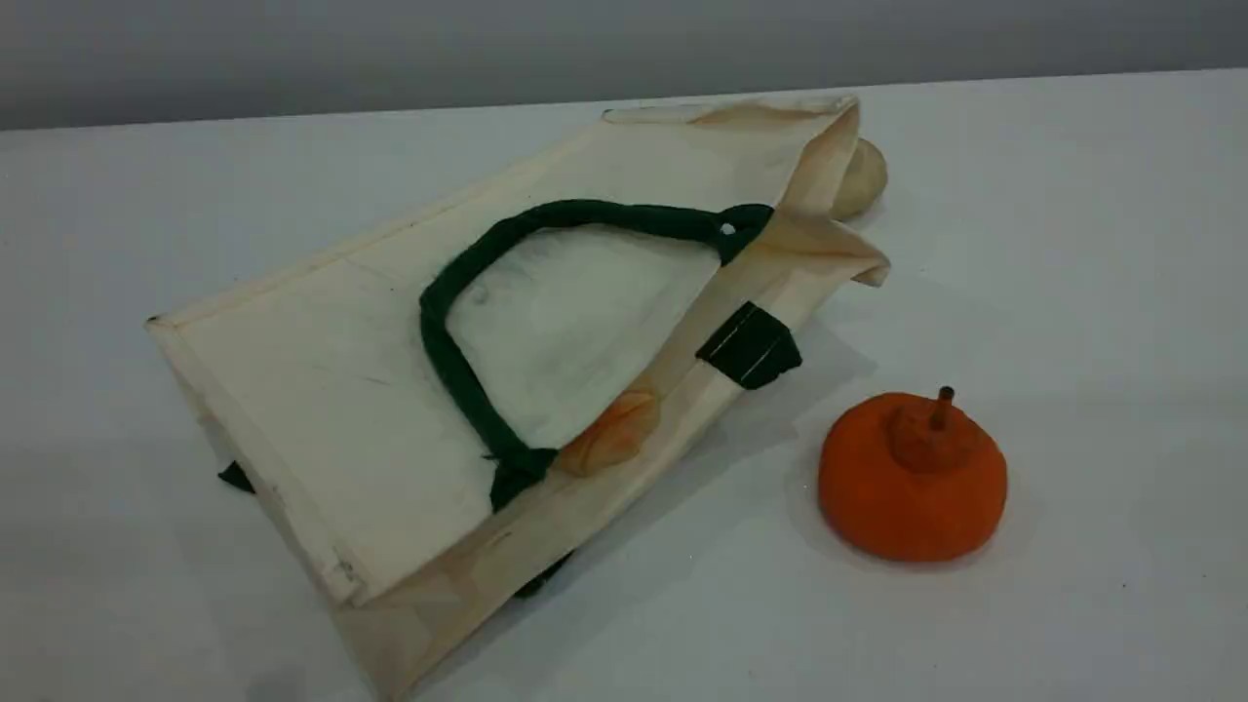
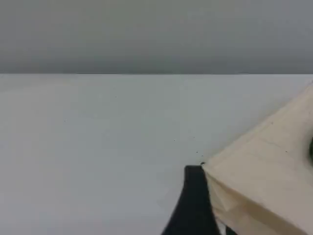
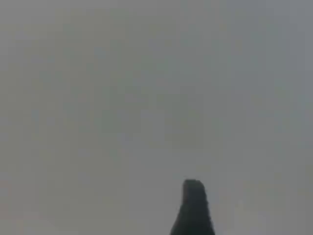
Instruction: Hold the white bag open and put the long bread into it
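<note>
The white bag (image 1: pixel 331 380) lies flat on the table, its mouth facing right and its green handle (image 1: pixel 444 351) on top. At the mouth's lower edge a golden-orange bulge (image 1: pixel 612 436) shows under the fabric. It looks like an end of the long bread, and the rest is hidden. Neither arm appears in the scene view. The left wrist view has one dark fingertip (image 2: pixel 194 196) beside a corner of the bag (image 2: pixel 266 166), with nothing held. A single dark fingertip (image 3: pixel 193 205) against plain grey is all the right wrist view shows.
An orange pumpkin-like ball (image 1: pixel 912 478) with a short stem sits on the table right of the bag's mouth. A small beige bun (image 1: pixel 863 180) peeks out behind the bag's far corner. The white table (image 1: pixel 1072 244) runs back to a grey wall.
</note>
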You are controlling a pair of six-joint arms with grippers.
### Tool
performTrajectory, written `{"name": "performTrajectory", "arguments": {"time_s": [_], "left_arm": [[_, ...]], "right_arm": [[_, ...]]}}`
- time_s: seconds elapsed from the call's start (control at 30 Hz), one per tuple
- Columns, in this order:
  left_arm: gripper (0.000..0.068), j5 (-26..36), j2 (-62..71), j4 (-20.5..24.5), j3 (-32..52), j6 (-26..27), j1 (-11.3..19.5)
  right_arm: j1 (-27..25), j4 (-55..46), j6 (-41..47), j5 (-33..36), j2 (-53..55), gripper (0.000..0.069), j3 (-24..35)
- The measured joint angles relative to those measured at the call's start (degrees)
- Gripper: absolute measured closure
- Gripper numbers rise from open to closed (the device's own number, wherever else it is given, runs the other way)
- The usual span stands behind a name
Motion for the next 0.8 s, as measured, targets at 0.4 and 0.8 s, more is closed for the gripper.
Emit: {"name": "performTrajectory", "arguments": {"time_s": [0.4,0.8], "left_arm": [[0.0150,0.2,0.0,0.0,0.0,-0.1,0.0],[0.0150,1.7,0.0,0.0,0.0,-0.1,0.0]], "right_arm": [[0.0,-0.1,-11.0,14.0,0.0,0.0191,1.7],[0.0,-0.5,-13.6,27.5,0.0,0.0191,1.7]]}}
